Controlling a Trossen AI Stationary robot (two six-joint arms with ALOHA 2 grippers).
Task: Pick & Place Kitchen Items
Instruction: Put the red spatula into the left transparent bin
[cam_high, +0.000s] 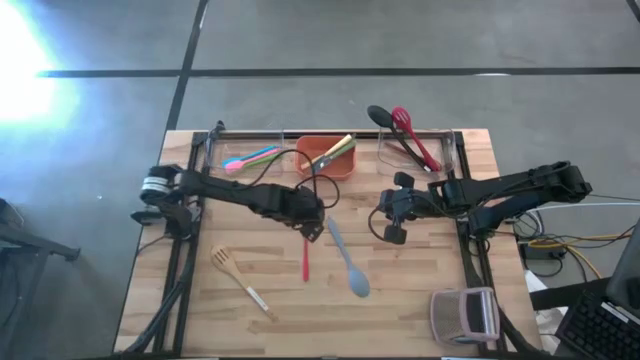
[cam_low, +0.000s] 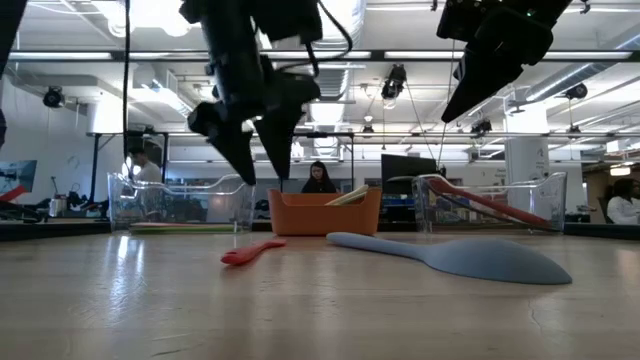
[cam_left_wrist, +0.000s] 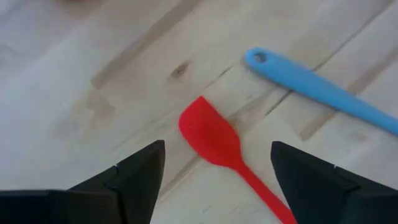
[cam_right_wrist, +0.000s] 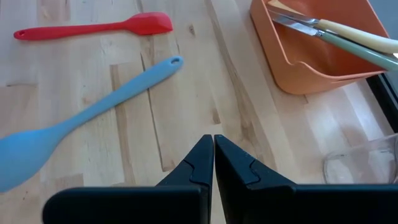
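A red spatula (cam_high: 306, 255) lies flat on the wooden table, and a pale blue spoon (cam_high: 347, 260) lies flat just right of it. My left gripper (cam_left_wrist: 217, 149) hangs open above the spatula's blade (cam_left_wrist: 208, 134), one finger on each side and clear of it; the low view shows the left gripper (cam_low: 262, 165) well above the tabletop. My right gripper (cam_right_wrist: 213, 149) hovers shut over bare table to the right of the spoon, holding nothing. A pale wooden slotted spatula (cam_high: 238, 278) lies flat near the front left.
An orange bin (cam_high: 327, 155) with a few utensils stands at the back middle. A clear bin (cam_high: 250, 158) of pink, green and blue utensils is at the back left, another (cam_high: 410, 135) with black and red ones at the back right. A clear container (cam_high: 465, 315) sits front right.
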